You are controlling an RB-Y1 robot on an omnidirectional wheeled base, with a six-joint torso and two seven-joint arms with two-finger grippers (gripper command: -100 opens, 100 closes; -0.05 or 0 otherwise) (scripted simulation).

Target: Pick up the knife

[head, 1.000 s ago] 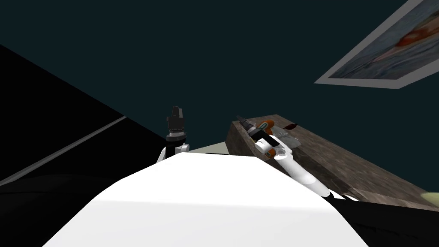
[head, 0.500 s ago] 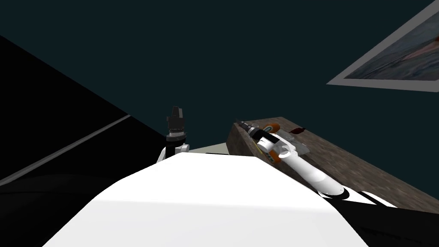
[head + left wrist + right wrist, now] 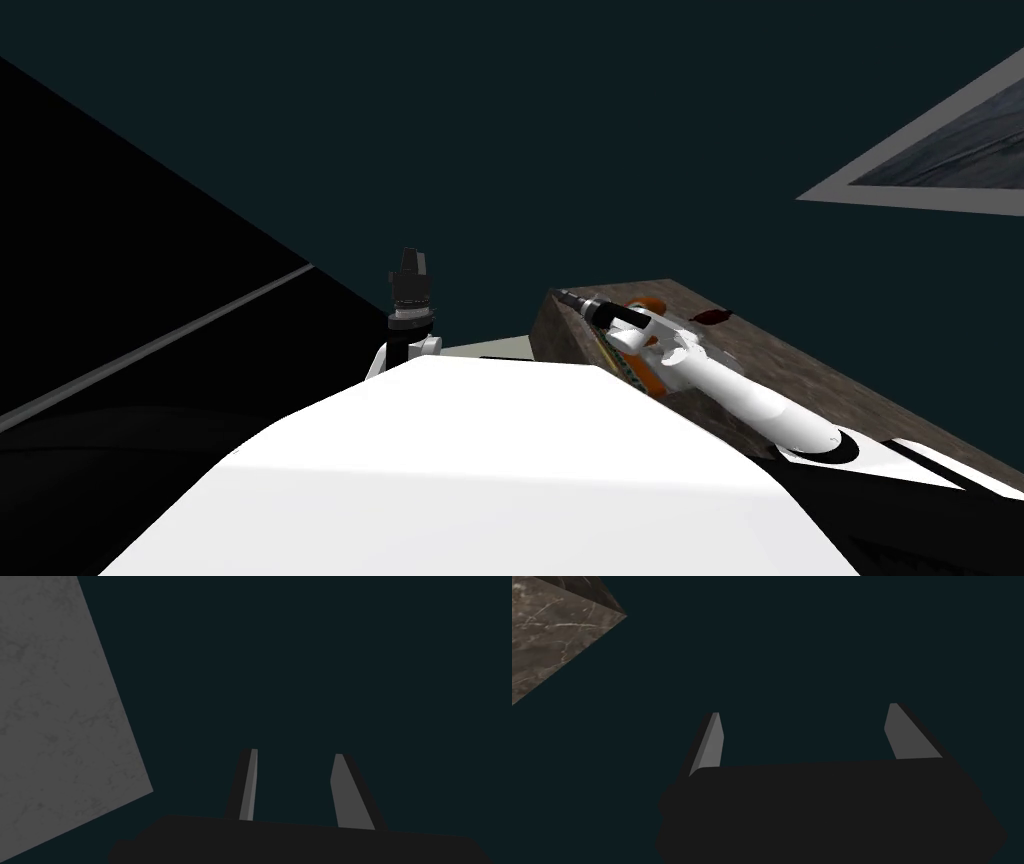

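Dark teal wall [image 3: 560,120] straight ahead of the left gripper [image 3: 296,751] and right gripper [image 3: 803,709], grey-framed picture [image 3: 930,160] high on it, brown marbled counter [image 3: 552,641] corner beside the right jaws, mottled grey surface [image 3: 60,726] beside the left jaws, black area [image 3: 120,250] past the wall's edge

Head view swung with my own turn: the picture frame [image 3: 950,160] slid toward 3 o'clock and is now cut by the edge, while the counter [image 3: 800,375] and the dark red thing [image 3: 712,316] drifted toward 4 o'clock. The right arm [image 3: 740,400] reached out longer along the counter, its elbow coming in at 4 o'clock. The right gripper [image 3: 568,296] dropped a touch, and the arm now hides more of the orange thing [image 3: 650,303].
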